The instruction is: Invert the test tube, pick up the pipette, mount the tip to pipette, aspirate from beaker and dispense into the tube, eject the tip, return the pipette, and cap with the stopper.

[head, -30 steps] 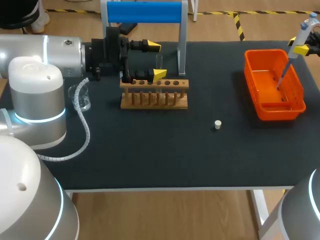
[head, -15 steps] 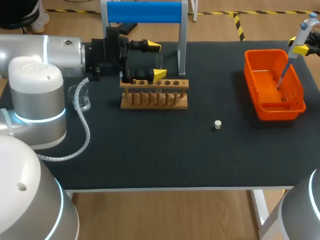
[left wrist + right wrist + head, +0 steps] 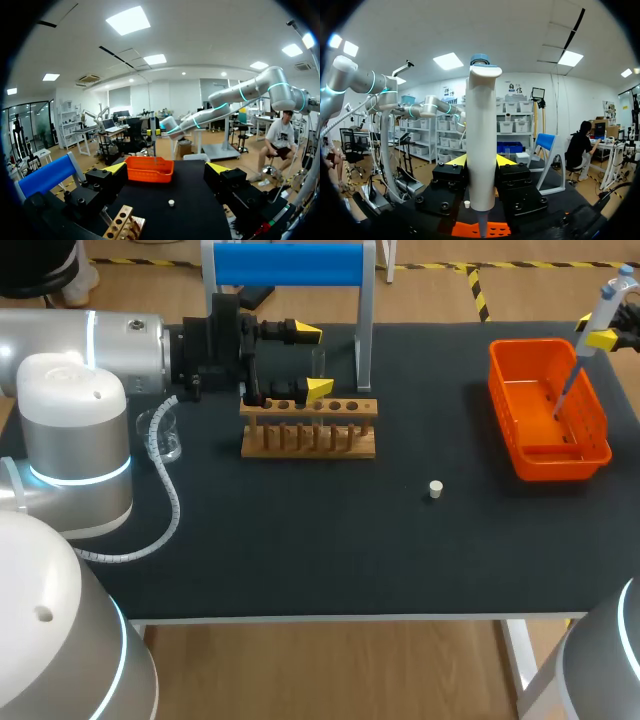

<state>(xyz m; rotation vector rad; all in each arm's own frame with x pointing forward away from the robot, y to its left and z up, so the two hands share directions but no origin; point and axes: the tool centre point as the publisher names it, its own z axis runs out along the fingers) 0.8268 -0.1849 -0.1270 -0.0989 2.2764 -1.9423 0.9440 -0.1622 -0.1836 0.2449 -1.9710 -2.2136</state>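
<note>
surface: black table top (image 3: pixel 300 550), matte, with a pale front edge.
left gripper (image 3: pixel 312 362): spread wide over the back of the wooden rack, both yellow tips well above the test tube, neither seen pressing on it.
test tube (image 3: pixel 318 366): clear, upright at the rack's rear edge, below the parted fingers.
wooden rack (image 3: pixel 309 427): left of centre, row of holes on top, pegs along the front.
right gripper (image 3: pixel 607 337): pinching the pipette from both sides at the table's far right corner.
pipette (image 3: pixel 481 150): held upright, white body, thin lower end over the orange basket.
orange basket (image 3: pixel 548 462): on the table's right side, well apart from the rack.
stopper (image 3: pixel 435 489): small and pale, alone on the black top between rack and basket, nearer the front.
beaker (image 3: pixel 165 436): clear glass at the left, beside a coiled cable (image 3: pixel 172 502).
blue-topped stand (image 3: pixel 290 264): at the back edge, behind the rack.
</note>
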